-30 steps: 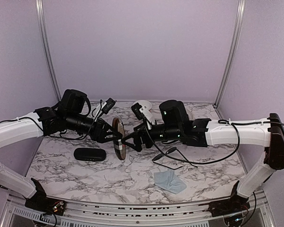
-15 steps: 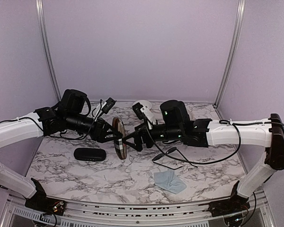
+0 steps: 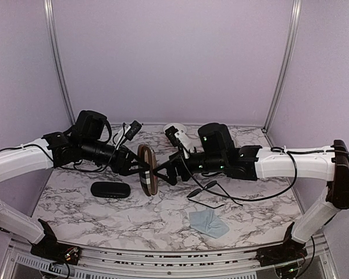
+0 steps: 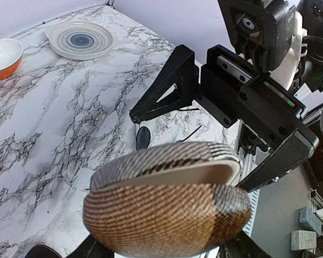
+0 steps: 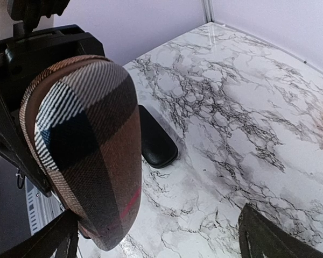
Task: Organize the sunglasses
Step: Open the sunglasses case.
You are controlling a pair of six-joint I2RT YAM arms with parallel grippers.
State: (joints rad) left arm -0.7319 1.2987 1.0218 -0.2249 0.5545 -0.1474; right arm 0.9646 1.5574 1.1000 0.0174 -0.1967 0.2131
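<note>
Now, your marbled table [image 3: 163, 212] carries everything, and both arms reach in over its middle from opposite sides. Your left arm [image 3: 23, 158] rises from its base at the near left corner, bends at the elbow and stretches level toward the centre, fingers pointing right. Your right arm [image 3: 294, 164] mirrors it: upright from the near right corner, a sharp elbow, then a long level forearm pointing left. The two wrists meet nose to nose above the table.

Your left gripper [image 3: 138, 168] is clamped on the brown plaid case [image 3: 146, 177], holding it on edge in the air, well off the surface. Your right gripper [image 3: 158, 172] has its jaws spread wide around the edge of that case, not gripping it. Its fingertips sit right at the case's far side, and you cannot tell whether they touch it.

The glossy black case [image 3: 110, 189] lies flat below the left wrist. A blue-grey cloth [image 3: 208, 223] lies near the front edge, right of centre. The sunglasses [image 3: 205, 190] lie on the table under your right forearm, between it and the cloth, apart from both cases.
</note>
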